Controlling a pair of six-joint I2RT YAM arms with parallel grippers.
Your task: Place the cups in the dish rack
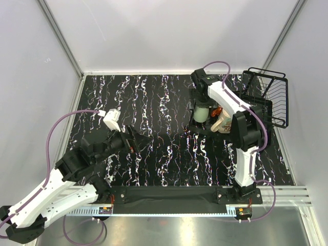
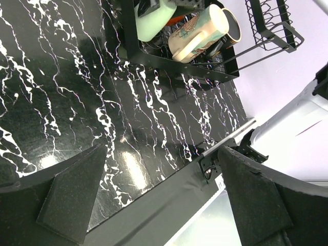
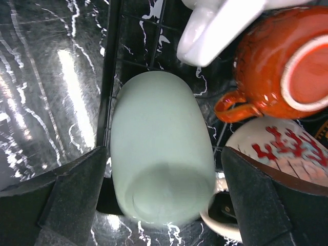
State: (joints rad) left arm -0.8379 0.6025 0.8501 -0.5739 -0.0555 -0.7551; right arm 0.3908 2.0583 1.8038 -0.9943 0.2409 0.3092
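Note:
The black wire dish rack (image 1: pixel 274 100) stands at the table's far right. Its low basket (image 3: pixel 109 56) holds a pale mint-green mug (image 3: pixel 156 148) lying on its side, a glossy red mug (image 3: pixel 277 66) and a cream-beige mug with a printed pattern (image 3: pixel 287 148). My right gripper (image 3: pixel 164 154) is open, one finger on each side of the mint mug with gaps showing. In the left wrist view the mint mug (image 2: pixel 152 21), the beige mug (image 2: pixel 197 32) and a dark mug's rim (image 2: pixel 234 24) lie in the basket (image 2: pixel 179 64). My left gripper (image 2: pixel 161 154) is open and empty over the table.
The rack's taller slotted section (image 2: pixel 271 23) rises behind the basket. The black marbled tabletop (image 1: pixel 164 102) spreads between the arms. Grey walls close the back and sides. A metal rail (image 1: pixel 179 197) runs along the near edge. A white part (image 3: pixel 215 28) sits above the mint mug.

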